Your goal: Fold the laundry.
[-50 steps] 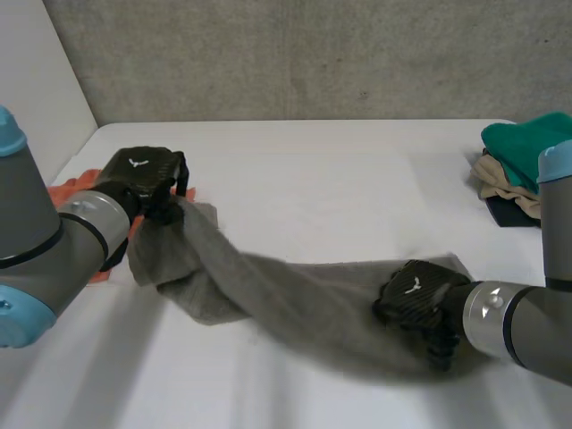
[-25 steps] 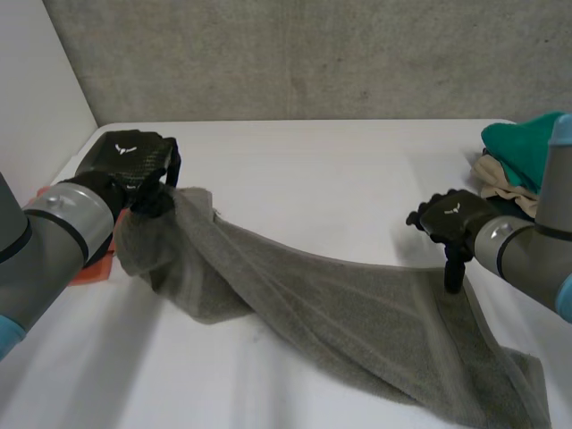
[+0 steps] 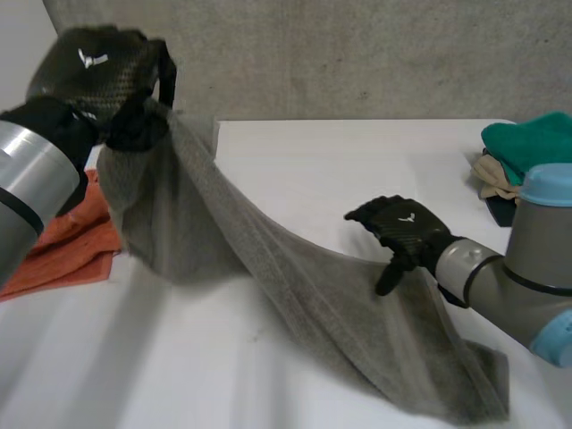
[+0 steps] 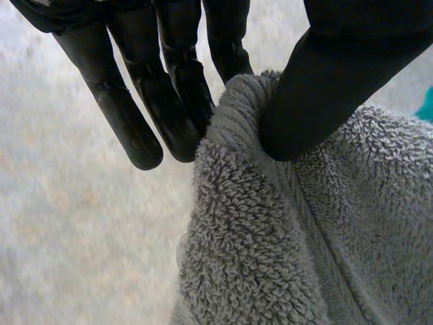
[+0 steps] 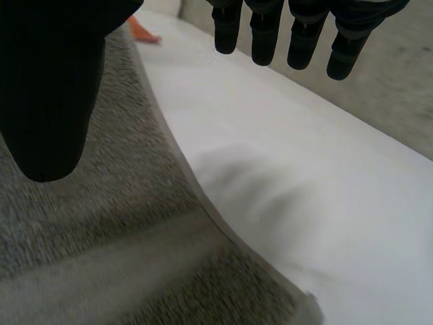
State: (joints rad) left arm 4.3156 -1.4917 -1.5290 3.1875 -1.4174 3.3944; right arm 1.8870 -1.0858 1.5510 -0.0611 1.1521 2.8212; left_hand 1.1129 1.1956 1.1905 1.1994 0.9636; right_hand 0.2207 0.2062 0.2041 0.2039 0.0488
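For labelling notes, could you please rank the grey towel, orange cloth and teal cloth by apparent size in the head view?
1. grey towel
2. orange cloth
3. teal cloth
Last two close, both partly hidden.

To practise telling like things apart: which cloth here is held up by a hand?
The grey towel, pinched by the left hand; the orange cloth lies flat.

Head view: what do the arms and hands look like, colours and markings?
Both arms are grey tubes, the left arm and the right arm, each ending in a shiny silver wrist ring. The right arm carries a light-blue cap at its joint. The left hand and right hand are black with a woven sheen, each with a small white mark on its back.
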